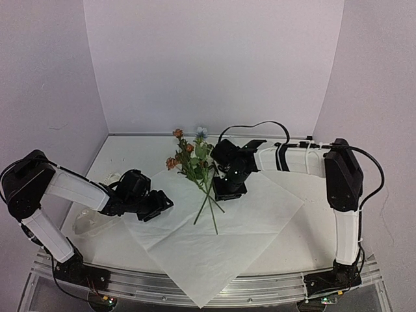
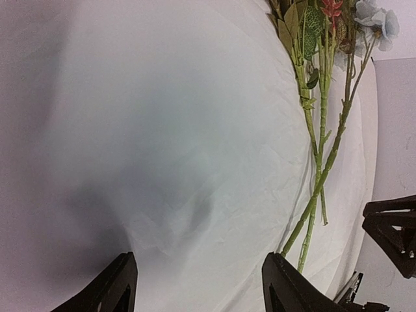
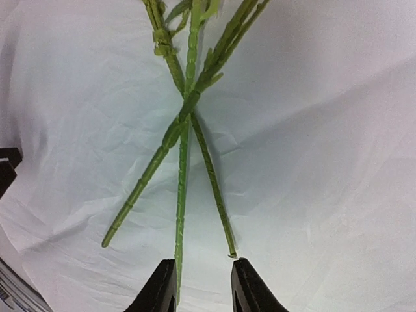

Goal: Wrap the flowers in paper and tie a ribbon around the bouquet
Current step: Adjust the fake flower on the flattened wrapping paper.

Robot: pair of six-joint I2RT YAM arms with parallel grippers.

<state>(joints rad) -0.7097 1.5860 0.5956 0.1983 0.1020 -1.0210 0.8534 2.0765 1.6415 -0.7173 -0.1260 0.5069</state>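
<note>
1. The left arm [image 1: 68, 187] rises from its base at the near left and folds at a raised elbow on the far left. Its white forearm slopes down and rightward toward the middle.
2. The left gripper [image 1: 158, 205] [image 2: 195, 286] sits low and points right. Its two black fingers [image 2: 114, 289] are spread wide, with nothing clamped between them.
3. The right arm [image 1: 344, 185] stands upright from its base at the near right and bends at a high elbow. Its forearm reaches leftward, roughly level, and the wrist turns downward.
4. The right gripper [image 1: 229, 190] [image 3: 203, 286] points down near the middle. Its fingers [image 3: 159, 289] are parted by a narrow gap.
5. The two grippers are near each other but not touching.
</note>
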